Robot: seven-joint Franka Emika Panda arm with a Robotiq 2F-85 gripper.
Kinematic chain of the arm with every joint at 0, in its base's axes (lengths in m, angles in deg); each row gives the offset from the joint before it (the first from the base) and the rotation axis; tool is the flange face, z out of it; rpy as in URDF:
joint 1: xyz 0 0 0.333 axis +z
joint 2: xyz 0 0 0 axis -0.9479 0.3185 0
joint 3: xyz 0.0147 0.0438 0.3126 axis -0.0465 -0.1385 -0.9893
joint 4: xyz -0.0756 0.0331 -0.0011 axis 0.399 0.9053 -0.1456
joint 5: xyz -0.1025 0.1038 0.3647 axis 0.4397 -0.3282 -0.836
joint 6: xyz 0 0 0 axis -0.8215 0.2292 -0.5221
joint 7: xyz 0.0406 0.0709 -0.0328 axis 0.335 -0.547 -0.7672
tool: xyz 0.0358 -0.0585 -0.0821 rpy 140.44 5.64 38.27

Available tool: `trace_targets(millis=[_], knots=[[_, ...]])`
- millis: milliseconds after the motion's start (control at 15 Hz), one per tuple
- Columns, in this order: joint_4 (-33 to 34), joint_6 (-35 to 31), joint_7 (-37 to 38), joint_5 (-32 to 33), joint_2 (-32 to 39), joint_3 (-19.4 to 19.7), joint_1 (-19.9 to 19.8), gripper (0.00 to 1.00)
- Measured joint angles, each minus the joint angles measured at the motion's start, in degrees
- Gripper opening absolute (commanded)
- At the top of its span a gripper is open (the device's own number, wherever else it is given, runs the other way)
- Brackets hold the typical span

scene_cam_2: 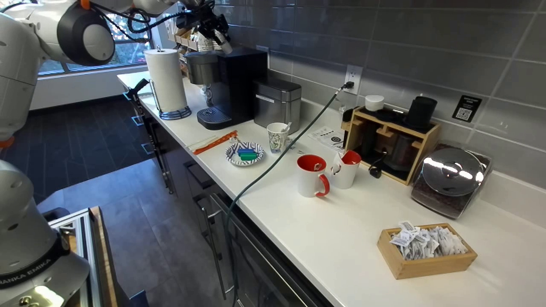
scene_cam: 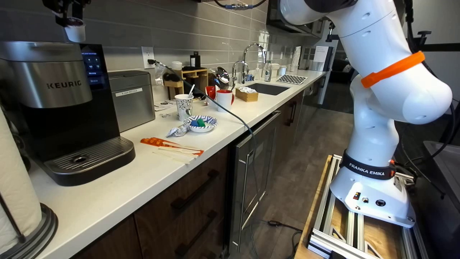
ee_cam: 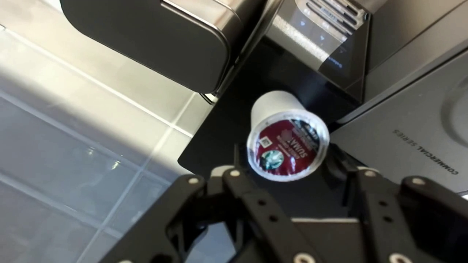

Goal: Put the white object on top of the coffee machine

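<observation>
The white object is a small white coffee pod with a dark red printed lid; it shows in both exterior views and the wrist view. My gripper is opening around it, a finger on each side near the rim, as the wrist view shows. The pod is slightly tilted, lid toward the wrist camera. It is over the top of the black and silver Keurig coffee machine, whose black top lies beneath it. I cannot tell whether the pod touches it.
A boxy steel container stands beside the machine, and a paper towel roll on its other side. A tiled wall is behind. A patterned dish, paper cup, mugs and a cable are along the counter.
</observation>
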Motion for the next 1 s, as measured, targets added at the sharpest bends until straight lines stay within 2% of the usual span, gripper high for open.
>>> trace_targets(millis=[67, 133, 267, 733, 1000], knots=[[0.5, 0.0, 0.0, 0.0, 0.3, 0.0, 0.1, 0.84], [0.9, 0.0, 0.0, 0.0, 0.6, 0.0, 0.1, 0.85], [1.5, 0.0, 0.0, 0.0, 1.0, -0.1, 0.3, 0.99], [3.9, 0.0, 0.8, 0.2, 1.5, 0.2, 0.6, 1.0], [3.1, 0.6, 2.9, -0.9, -1.5, 0.1, 0.1, 1.0]])
